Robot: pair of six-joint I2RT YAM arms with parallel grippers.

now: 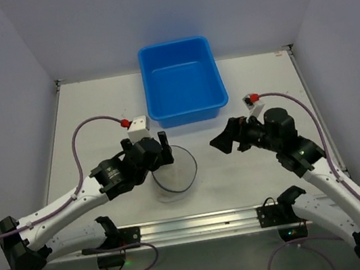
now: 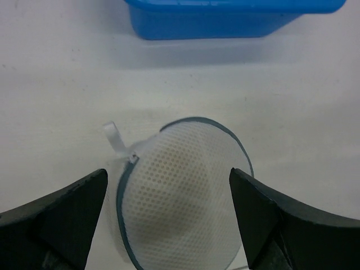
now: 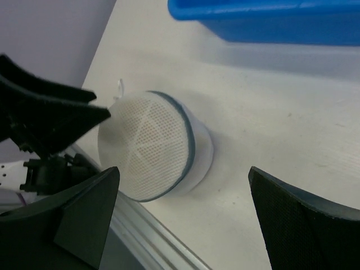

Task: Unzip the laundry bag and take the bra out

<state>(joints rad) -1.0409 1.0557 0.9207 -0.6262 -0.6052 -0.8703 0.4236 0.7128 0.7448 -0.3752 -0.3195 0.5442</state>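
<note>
The laundry bag (image 1: 174,172) is a small white mesh drum with a dark zip line round its rim. It lies on the table near the front edge. Its white pull tab (image 2: 115,140) sticks up at the upper left of the rim. The bra is inside the bag and shows only as a faint tan tint through the mesh (image 2: 169,216). My left gripper (image 2: 167,174) hovers open over the bag (image 2: 180,197), one finger on each side, gripping nothing. My right gripper (image 1: 225,140) stands open to the right of the bag (image 3: 149,146), facing it and holding nothing.
A blue plastic tub (image 1: 172,45) stands behind the bag at the middle back of the table; its wall shows in the left wrist view (image 2: 225,25) and the right wrist view (image 3: 270,22). A metal rail (image 1: 194,225) runs along the table's front edge, close to the bag.
</note>
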